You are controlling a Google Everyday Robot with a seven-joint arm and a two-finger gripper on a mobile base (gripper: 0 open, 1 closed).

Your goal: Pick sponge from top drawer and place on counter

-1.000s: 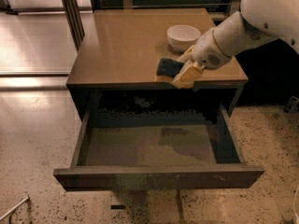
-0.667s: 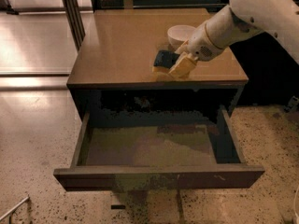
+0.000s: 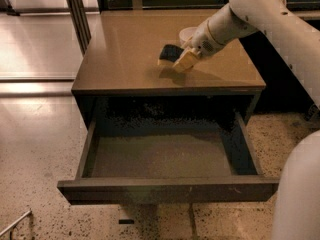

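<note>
The sponge (image 3: 169, 54), dark blue on top with a yellow underside, is held in my gripper (image 3: 179, 59) just above the counter (image 3: 130, 54), near its middle right. The gripper's tan fingers (image 3: 184, 61) are shut on the sponge's right end. The white arm reaches in from the upper right. The top drawer (image 3: 165, 156) stands pulled fully open below the counter, and its greenish-tan floor is bare. The sponge casts a shadow on the counter just beneath it.
A white bowl (image 3: 188, 34) sits on the counter right behind the gripper, partly hidden by the arm. Speckled floor (image 3: 35, 149) surrounds the cabinet. A metal post (image 3: 75, 9) stands at the back left. The robot's white body (image 3: 300, 194) fills the lower right.
The gripper has carried the sponge from over the counter's front right edge further back and left over the counter. The drawer has not moved.
</note>
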